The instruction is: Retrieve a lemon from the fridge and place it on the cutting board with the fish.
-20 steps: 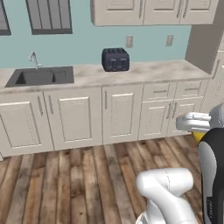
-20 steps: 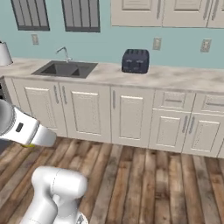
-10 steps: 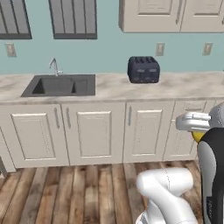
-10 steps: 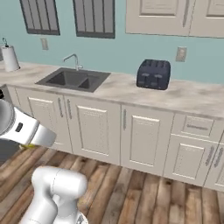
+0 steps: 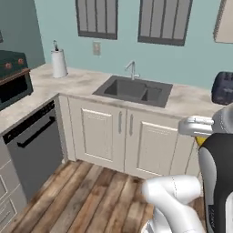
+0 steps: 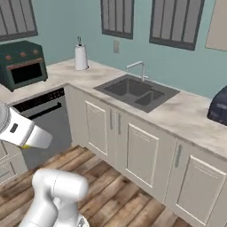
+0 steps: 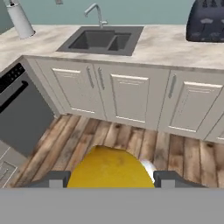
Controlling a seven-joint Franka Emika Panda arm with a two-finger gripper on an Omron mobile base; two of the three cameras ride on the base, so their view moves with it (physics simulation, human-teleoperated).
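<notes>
Lemon point(image 7: 108, 168): yellow, round; sits between the two dark finger tips at the bottom of the hand view, its sides meeting both. A sliver of yellow also shows under the white wrist in the left base view point(image 5: 200, 141).
Gripper point(image 7: 109, 178): closed around the lemon, one tip on each side, held up above the wooden floor.
Floor point(image 7: 144, 144): brown wood planks, running below the lemon and up to the cabinet fronts.
Cabinets point(image 7: 131, 98): cream panelled doors with slim vertical handles, under the counter, beyond the lemon.
Counter point(image 6: 186, 117): pale marbled top, turning a corner at the left.
Sink point(image 6: 135, 92): grey double basin set into the counter, with a curved tap point(image 6: 141, 68) at its back edge.
Toaster point(image 7: 205, 19): dark, on the counter to the right of the sink.
Paper towel roll point(image 6: 80, 56): white, upright, on the counter left of the sink.
Dishwasher point(image 5: 34, 152): dark front with a bar handle, on the left run of the counter.
Toaster oven point(image 6: 22, 64): dark green, on the left counter, with red knobs.
Windows point(image 5: 129, 18): two dark-barred panes on the teal wall above the sink.
</notes>
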